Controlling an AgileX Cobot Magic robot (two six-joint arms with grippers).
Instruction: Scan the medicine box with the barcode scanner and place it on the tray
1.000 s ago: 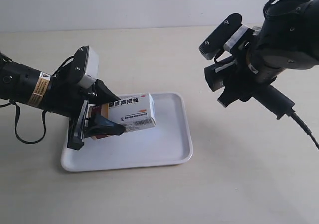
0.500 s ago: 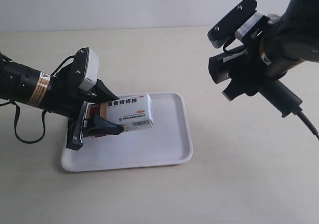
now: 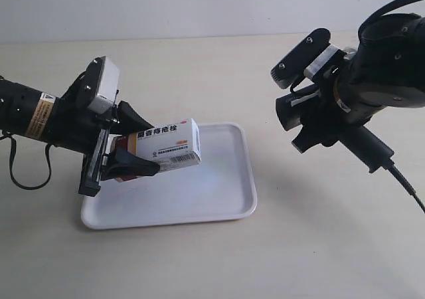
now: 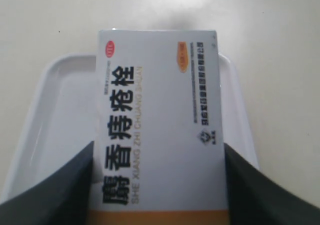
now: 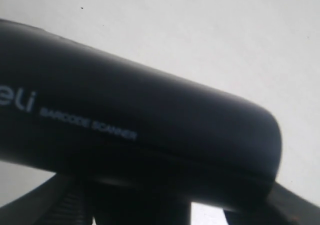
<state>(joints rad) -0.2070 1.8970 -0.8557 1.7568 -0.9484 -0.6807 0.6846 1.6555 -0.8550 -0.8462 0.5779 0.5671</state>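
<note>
— Movement on both sides since a second ago, yes?

— Yes. The left gripper (image 3: 133, 149) has pulled back and risen a little, so the medicine box (image 3: 166, 145) now hangs higher over the near-left part of the tray (image 3: 226, 209) than it did. It is clear of the tray floor, tilted, with its barcode face turned toward the exterior camera.

— Gripper state?

— Clamped on the medicine box at its dark-red and orange end. In the left wrist view the two dark fingers (image 4: 55, 195) press against both long sides of the medicine box (image 4: 160, 120), with the tray (image 4: 45, 105) below it.

— And the other arm?

— The right gripper (image 3: 319, 109) holds the barcode scanner (image 3: 332, 123), head pointing toward the box. It swung up half a second ago and has now come back down and slightly toward the tray. The right wrist view shows the barcode scanner (image 5: 140, 130) body across the frame above the gripper's fingers, lettering legible; the gripper is closed around it, judging by how the scanner hangs above the counter (image 3: 299, 246).

— What does that mean for the task?

— I'd judge the scan is being lined up: box lifted and presented, scanner re-aimed. The two are well apart, and the barcode seems angled more to the camera than to the scanner head, so alignment may need work. Placing on the tray is not yet done.
</note>
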